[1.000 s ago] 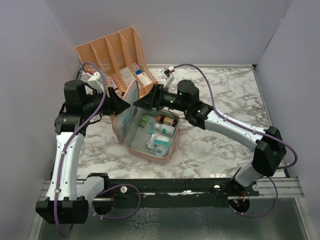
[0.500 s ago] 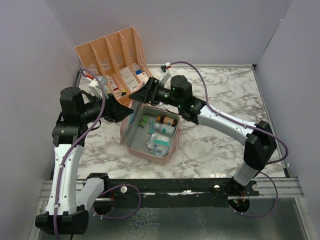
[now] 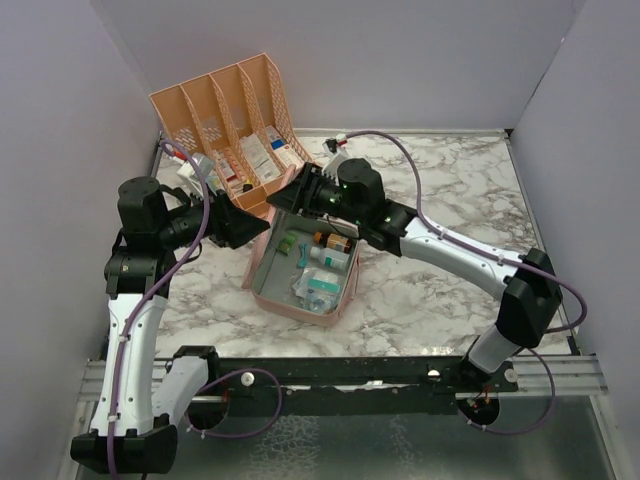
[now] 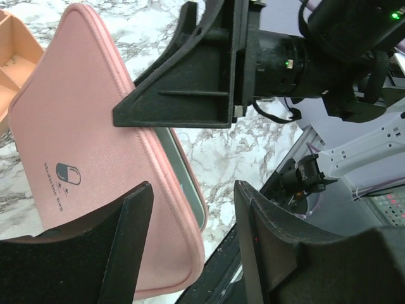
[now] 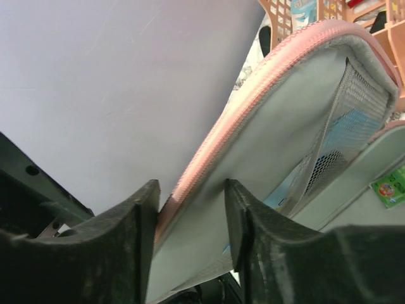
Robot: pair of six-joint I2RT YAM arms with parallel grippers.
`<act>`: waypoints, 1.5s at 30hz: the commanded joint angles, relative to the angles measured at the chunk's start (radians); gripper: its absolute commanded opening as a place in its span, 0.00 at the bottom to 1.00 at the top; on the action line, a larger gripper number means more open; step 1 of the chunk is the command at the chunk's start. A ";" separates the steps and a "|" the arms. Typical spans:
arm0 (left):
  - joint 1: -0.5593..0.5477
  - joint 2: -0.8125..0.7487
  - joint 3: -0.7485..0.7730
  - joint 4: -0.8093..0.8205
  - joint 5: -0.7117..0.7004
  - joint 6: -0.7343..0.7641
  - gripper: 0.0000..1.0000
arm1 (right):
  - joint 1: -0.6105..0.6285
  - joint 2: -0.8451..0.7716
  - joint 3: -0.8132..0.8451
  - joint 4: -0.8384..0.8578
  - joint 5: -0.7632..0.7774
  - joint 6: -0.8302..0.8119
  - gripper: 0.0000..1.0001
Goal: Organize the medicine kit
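The medicine kit (image 3: 345, 290) lies open on the marble table, a pink zip case with bottles and packets (image 3: 320, 262) in its grey-green base. Its lid (image 4: 76, 120) stands tilted up between my two grippers, pill logo (image 4: 68, 173) facing the left wrist camera. My right gripper (image 3: 287, 198) (image 5: 192, 187) is part open over the lid's rim (image 5: 253, 95), one finger on the pink outside and one on the grey lining. My left gripper (image 3: 250, 228) (image 4: 193, 190) is open. The lid's lower corner sits by its left finger (image 4: 120, 247), and the other finger stays well clear.
A peach slotted organizer (image 3: 225, 110) with boxes in its slots stands behind the kit at the back left. Lilac walls close in the table on the left, the back and the right. The black base rail (image 3: 350, 370) runs along the near edge.
My right gripper has hardly shifted but has narrowed onto the lid's rim. The left arm has shifted slightly, jaws a little wider. The lid now stands more upright.
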 commanded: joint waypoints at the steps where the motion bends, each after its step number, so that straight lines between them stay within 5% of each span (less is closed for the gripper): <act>1: -0.004 -0.017 0.009 0.034 -0.020 -0.009 0.59 | 0.005 -0.090 -0.051 -0.065 0.084 -0.039 0.42; 6: -0.004 -0.019 -0.028 0.031 -0.159 -0.042 0.67 | 0.005 -0.177 -0.141 -0.069 0.092 -0.054 0.42; 14: -0.004 0.019 -0.174 0.057 -0.348 -0.117 0.74 | 0.004 -0.300 -0.312 -0.075 0.091 -0.104 0.56; 34: -0.004 0.067 -0.466 0.238 -0.312 -0.260 0.79 | 0.005 -0.613 -0.637 -0.385 0.451 -0.072 0.58; 45: -0.004 0.154 -0.514 0.285 -0.291 -0.286 0.72 | 0.002 -0.566 -0.714 -0.251 0.306 -0.110 0.57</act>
